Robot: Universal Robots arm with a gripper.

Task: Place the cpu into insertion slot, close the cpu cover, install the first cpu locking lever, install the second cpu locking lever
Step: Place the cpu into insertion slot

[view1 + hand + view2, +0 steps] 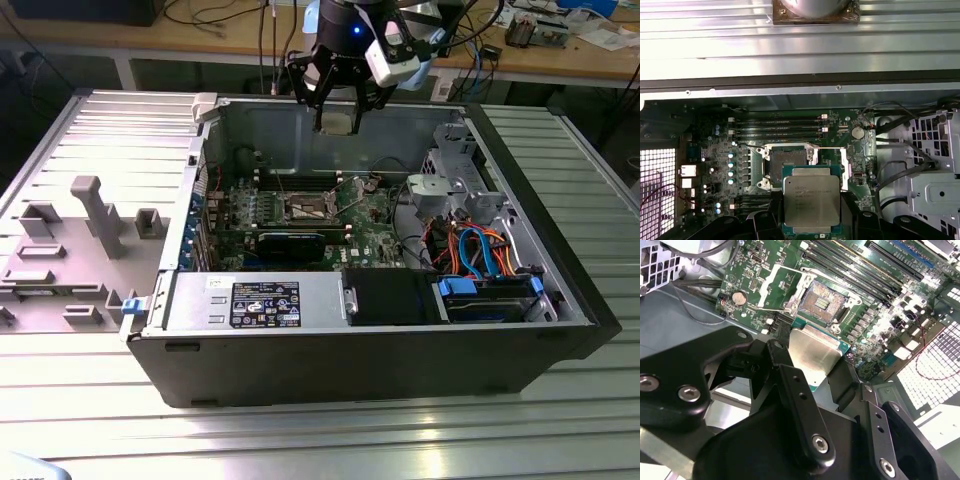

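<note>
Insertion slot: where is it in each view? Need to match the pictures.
Exterior view: the insertion slot sits mid-board inside the open case, beside the memory slots.
Second wrist view: it lies between the held cpu and the memory slots.
First wrist view: it is partly overlapped by the cpu, with the memory slots beyond.
Shared landmark: the memory slots.

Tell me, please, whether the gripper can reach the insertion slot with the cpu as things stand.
Likely yes: the gripper holds the cpu above the insertion slot, which lies uncovered with nothing across it.
</note>
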